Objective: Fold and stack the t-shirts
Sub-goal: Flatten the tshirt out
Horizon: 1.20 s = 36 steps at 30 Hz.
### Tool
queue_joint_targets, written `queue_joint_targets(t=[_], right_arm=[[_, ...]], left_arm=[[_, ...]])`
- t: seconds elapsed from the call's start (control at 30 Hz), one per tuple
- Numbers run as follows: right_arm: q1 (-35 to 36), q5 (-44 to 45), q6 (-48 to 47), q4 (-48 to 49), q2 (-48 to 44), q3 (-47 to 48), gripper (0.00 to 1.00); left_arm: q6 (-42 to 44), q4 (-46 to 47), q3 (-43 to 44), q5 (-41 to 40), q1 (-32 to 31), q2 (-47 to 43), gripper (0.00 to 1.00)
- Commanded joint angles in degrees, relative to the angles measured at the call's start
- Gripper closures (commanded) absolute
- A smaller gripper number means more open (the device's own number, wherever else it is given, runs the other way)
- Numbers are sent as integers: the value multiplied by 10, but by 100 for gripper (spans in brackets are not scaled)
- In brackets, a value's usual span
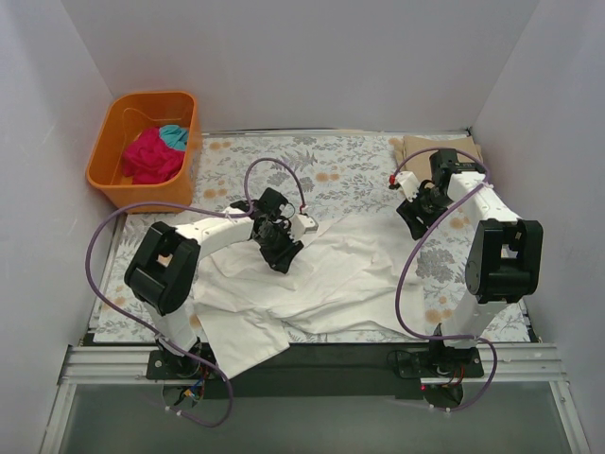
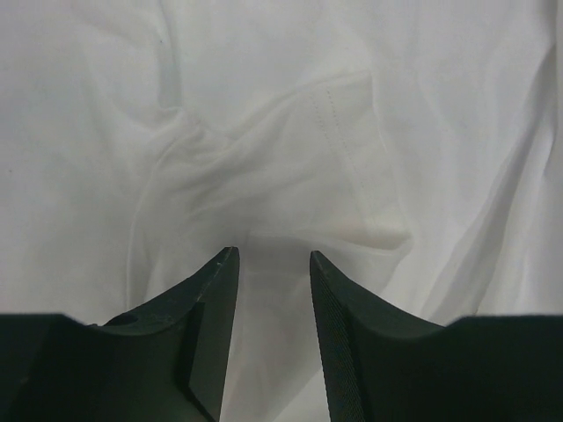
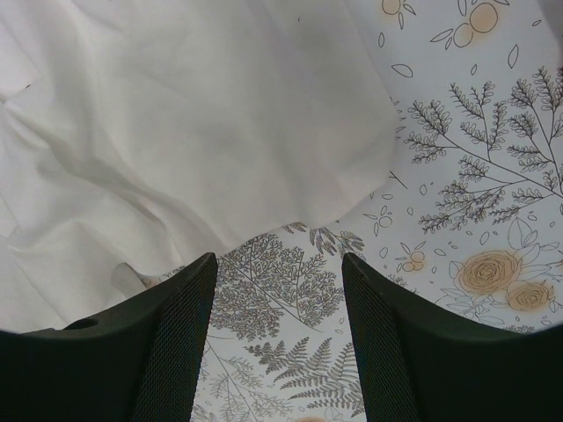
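So the big white t-shirt (image 1: 331,274) is lying crumpled across the middle of the table (image 1: 350,175), with one corner hanging off the edge at the bottom of the overhead frame. The left pincer (image 1: 282,253) sits over the shirt's upper left part. In the left wrist view its fingers (image 2: 211,299) are only a narrow gap apart, pointing at a bunched wrinkle with a stitched hem next to it. There's no cloth between them.

The right pincer (image 1: 414,223) is just off the shirt's upper right edge. Its fingers (image 3: 180,325) are partly open with nothing in them, over the bare floral cover (image 3: 457,176), and the white hem is right ahead of the tips.

The tan t-shirt (image 1: 452,149) is folded flat in the upper right corner of the table. The magenta t-shirt (image 1: 149,159) and teal t-shirt (image 1: 174,136) are wadded up together in the orange tub (image 1: 99,165) at the upper left.
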Motion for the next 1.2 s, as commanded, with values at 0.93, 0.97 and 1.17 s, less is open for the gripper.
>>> queue_joint_targets(t=[0.93, 0.97, 1.17], right_arm=[[-29, -7, -7, 1, 38, 71, 43], [-29, -8, -7, 1, 38, 76, 43], [-29, -8, -7, -1, 29, 64, 43]], left_arm=[[74, -113, -6, 82, 8, -129, 100], [84, -120, -11, 86, 8, -130, 100], [123, -93, -78, 53, 6, -133, 100]])
